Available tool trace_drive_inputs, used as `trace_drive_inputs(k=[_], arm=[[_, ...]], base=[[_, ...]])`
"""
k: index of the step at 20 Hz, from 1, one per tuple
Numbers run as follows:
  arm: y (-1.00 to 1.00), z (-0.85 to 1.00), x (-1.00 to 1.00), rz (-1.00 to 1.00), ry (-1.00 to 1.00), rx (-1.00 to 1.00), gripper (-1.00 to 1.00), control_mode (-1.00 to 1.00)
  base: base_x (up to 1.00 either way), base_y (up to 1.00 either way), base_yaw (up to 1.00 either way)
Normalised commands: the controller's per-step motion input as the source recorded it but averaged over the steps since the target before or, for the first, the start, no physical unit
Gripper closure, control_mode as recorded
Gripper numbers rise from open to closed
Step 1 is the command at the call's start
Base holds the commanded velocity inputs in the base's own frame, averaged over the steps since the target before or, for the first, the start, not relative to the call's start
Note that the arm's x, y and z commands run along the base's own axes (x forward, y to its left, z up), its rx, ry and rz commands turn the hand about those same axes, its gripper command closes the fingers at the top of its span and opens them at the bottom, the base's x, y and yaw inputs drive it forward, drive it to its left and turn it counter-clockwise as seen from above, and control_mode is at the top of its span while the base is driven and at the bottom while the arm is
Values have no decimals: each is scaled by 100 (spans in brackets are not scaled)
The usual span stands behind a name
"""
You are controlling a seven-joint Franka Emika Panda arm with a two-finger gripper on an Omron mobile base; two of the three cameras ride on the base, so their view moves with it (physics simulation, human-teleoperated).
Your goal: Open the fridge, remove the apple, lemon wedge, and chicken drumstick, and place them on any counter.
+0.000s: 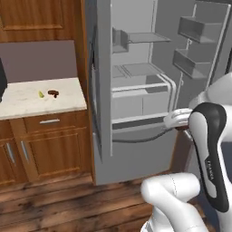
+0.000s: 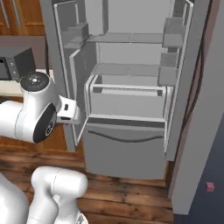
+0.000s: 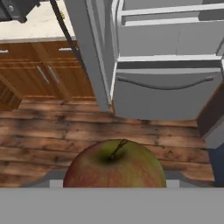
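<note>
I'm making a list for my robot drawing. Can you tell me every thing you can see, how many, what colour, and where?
fridge: one, grey, both doors open, bottom drawer shut, right of the counter.
counter: one, cream speckled top on brown wooden cabinets, left of the fridge.
lemon wedge: one, yellow, on the counter.
chicken drumstick: one, dark reddish-brown, on the counter beside the lemon wedge.
apple: one, red and green with a stem, in the gripper over the floor.
microwave: one, dark grey, on the counter.
floor: brown wooden planks, in front of the fridge.
gripper: one, white, closed on the apple, in front of the open fridge.
</note>
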Motion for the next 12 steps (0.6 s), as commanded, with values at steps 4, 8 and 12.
trace_drive_inputs(k=[4,8,12], arm=[[0,0,0,0,0,0,100,100],[0,0,0,0,0,0,100,100],[0,0,0,0,0,0,100,100]], base=[[0,100,0],[14,100,2],[36,100,2]])
